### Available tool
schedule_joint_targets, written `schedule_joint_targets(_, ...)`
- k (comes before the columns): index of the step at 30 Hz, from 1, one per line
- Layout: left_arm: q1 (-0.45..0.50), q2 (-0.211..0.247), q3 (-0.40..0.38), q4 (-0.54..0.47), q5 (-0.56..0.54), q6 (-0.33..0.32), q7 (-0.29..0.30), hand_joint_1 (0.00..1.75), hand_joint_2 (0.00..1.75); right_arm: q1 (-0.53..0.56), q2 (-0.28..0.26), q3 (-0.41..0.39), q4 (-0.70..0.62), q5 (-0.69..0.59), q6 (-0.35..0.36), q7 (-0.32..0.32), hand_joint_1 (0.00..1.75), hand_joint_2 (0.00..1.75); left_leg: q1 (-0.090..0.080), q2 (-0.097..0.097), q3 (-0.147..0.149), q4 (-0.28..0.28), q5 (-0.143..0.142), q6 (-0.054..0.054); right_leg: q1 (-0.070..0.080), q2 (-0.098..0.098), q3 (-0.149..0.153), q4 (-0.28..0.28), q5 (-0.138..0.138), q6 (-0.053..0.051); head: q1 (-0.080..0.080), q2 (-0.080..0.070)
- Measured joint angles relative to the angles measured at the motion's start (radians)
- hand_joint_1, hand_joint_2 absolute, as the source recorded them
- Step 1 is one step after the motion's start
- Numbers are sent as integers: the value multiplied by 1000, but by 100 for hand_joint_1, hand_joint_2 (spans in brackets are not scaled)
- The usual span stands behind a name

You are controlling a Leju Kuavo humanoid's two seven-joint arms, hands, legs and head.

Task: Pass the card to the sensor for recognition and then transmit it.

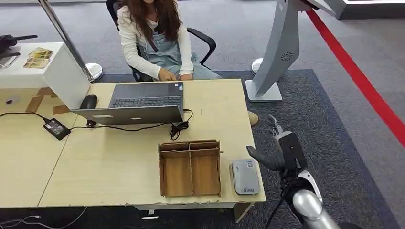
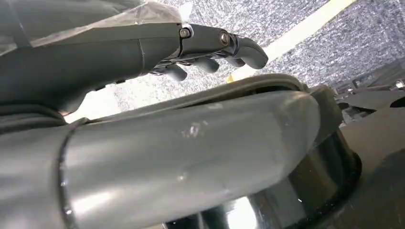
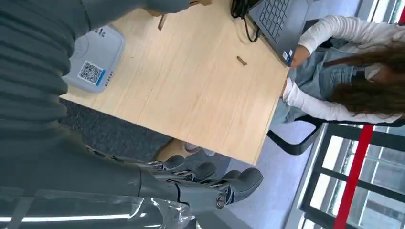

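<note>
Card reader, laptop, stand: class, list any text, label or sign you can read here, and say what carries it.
No words can be read.
Card reader: QR code label and small print, too blurred.
Laptop: corner sticker, too small.
Grey stand: round emblem, no letters legible.

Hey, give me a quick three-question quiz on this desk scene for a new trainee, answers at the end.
1. True or false: the right hand is holding a card.
2. Multiple choice: the grey card sensor lies A) on the laptop, B) inside the wooden divider box, C) on the table just beside the box, on the side of the robot's right arm.
3. Fill in: the person sits behind the ____.

Key: 1 false, the hand holds nothing and hovers off the table's edge over the carpet. 2 C. 3 laptop.
</note>
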Motion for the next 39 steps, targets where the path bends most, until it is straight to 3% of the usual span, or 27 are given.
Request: schedule_joint_targets(39, -3, 6, -7, 0, -12, 21, -3, 0, 0, 28, -13, -8, -75, 6, -25, 8, 0, 175, 0, 0, 0, 0, 0, 0, 0, 0, 0, 0, 0, 0, 0, 0)
